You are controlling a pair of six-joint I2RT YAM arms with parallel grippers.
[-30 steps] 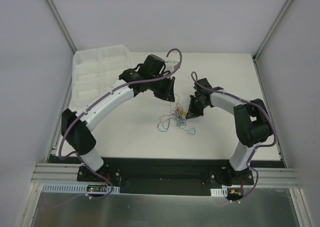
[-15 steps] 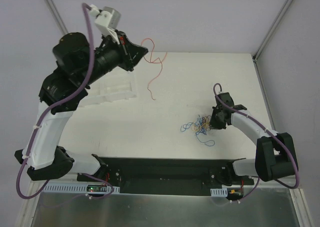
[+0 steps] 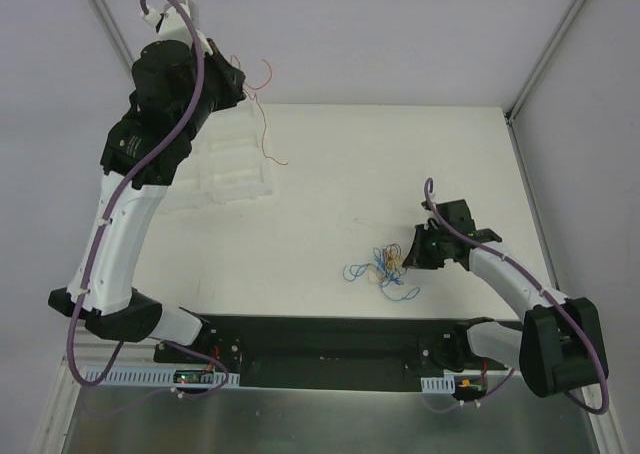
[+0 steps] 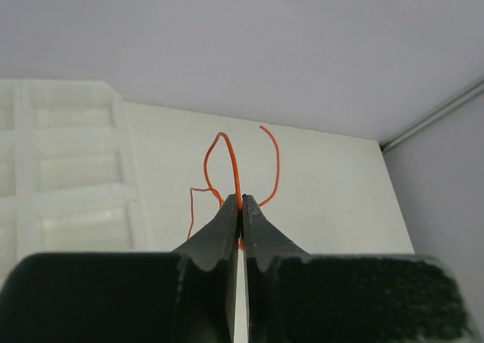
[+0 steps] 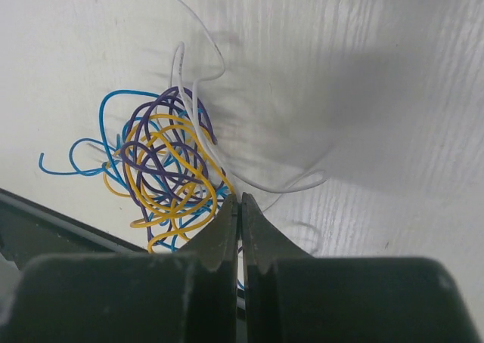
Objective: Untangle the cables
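Wire [image 4: 235,173], thin red, pinched in left claw [image 4: 240,199]; right claw [image 5: 238,198] clamps tangled cables [image 5: 168,165].

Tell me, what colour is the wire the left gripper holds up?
Orange-red wire, clearest in the left wrist view.

In the top view the middle and upper right of the white table [image 3: 400,164] lie open, a broad bare stretch between the moulded tray [image 3: 235,169] at upper left and the small tangle of cables [image 3: 385,267] at lower centre. The right gripper [image 3: 414,248], closed on the tangle's right edge, and the right arm [image 3: 505,279] slanting in from the lower right corner block that flank, while the tangle's left and upper sides stay reachable. At upper left the raised left gripper [image 3: 244,92] pinches an orange-red wire [image 3: 268,139] that dangles over the tray, and walls [image 3: 60,124] shut the table in at left, right and top.
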